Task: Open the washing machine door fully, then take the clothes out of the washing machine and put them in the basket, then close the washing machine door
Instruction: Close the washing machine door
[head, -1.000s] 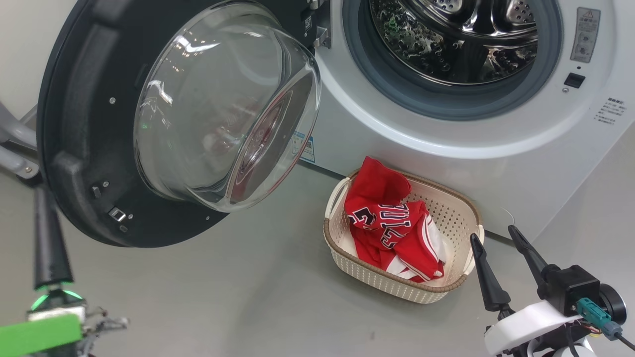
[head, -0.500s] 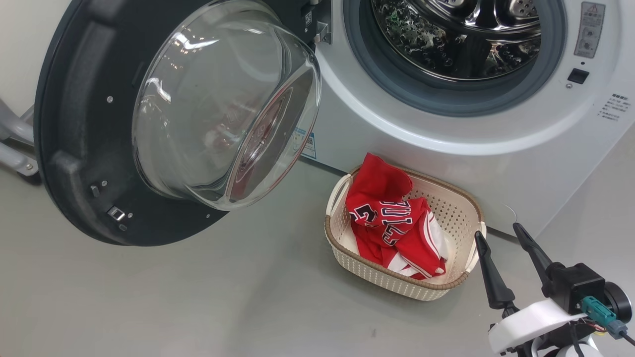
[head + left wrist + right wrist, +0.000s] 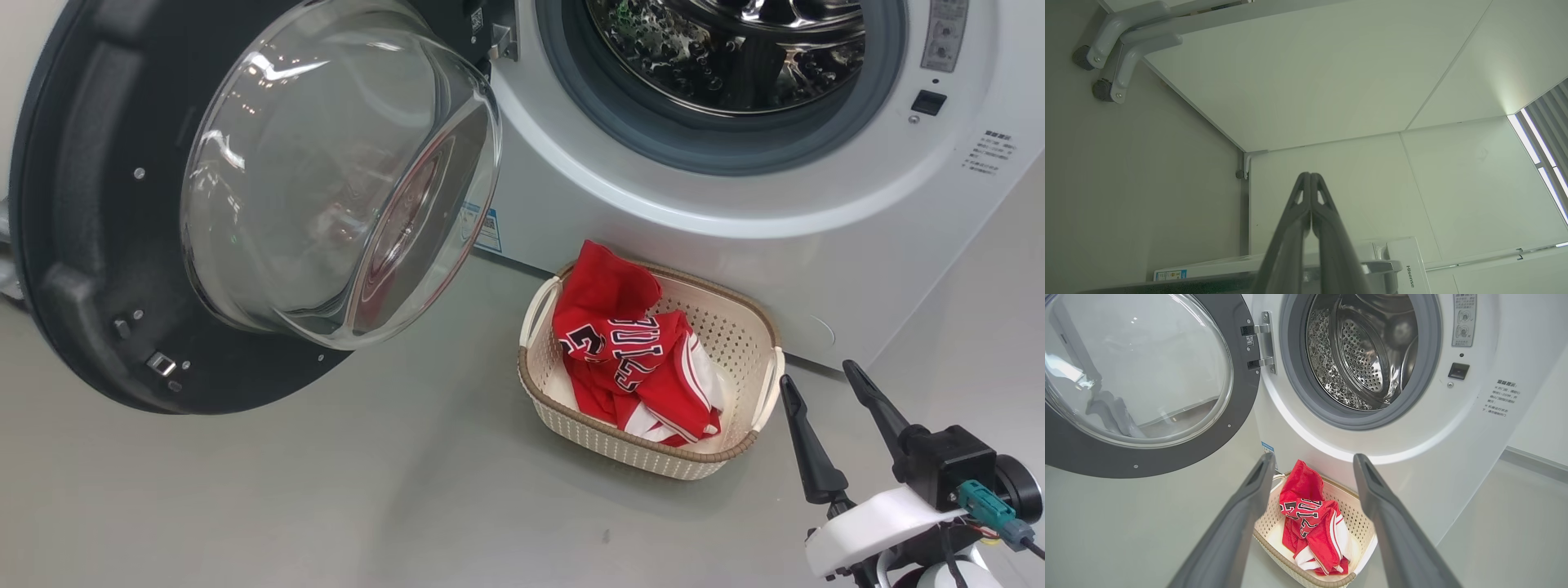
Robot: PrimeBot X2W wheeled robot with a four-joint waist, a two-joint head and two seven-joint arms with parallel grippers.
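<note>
Washing machine door (image 3: 98, 204): swung wide open on its hinge (image 3: 1263, 345), at nine o'clock in the head view. Its bowl-shaped glass window (image 3: 326, 163) bulges toward the camera.
Washing machine (image 3: 694, 237): white front from twelve to two o'clock in the head view. The mouth is uncovered, with the grey gasket (image 3: 588, 106) ringing the perforated steel drum (image 3: 718, 49).
Basket (image 3: 653, 457): on the floor (image 3: 326, 490) just in front of the machine, at four o'clock from the glass window.
Clothes (image 3: 629, 359): red with white trim and black-and-white lettering, bunched inside the basket. One fold rises above the rim at the basket's eleven o'clock.
Right end effector (image 3: 817, 373): at five o'clock in the head view, fingers spread wide and empty. The tips are just beside the basket's handle at its three o'clock. In the right wrist view the basket lies between the two fingers.
Left end effector (image 3: 1310, 176): at six o'clock in the left wrist view, fingers pressed together tip to tip with nothing between them. It points at pale panels (image 3: 1331, 81).
</note>
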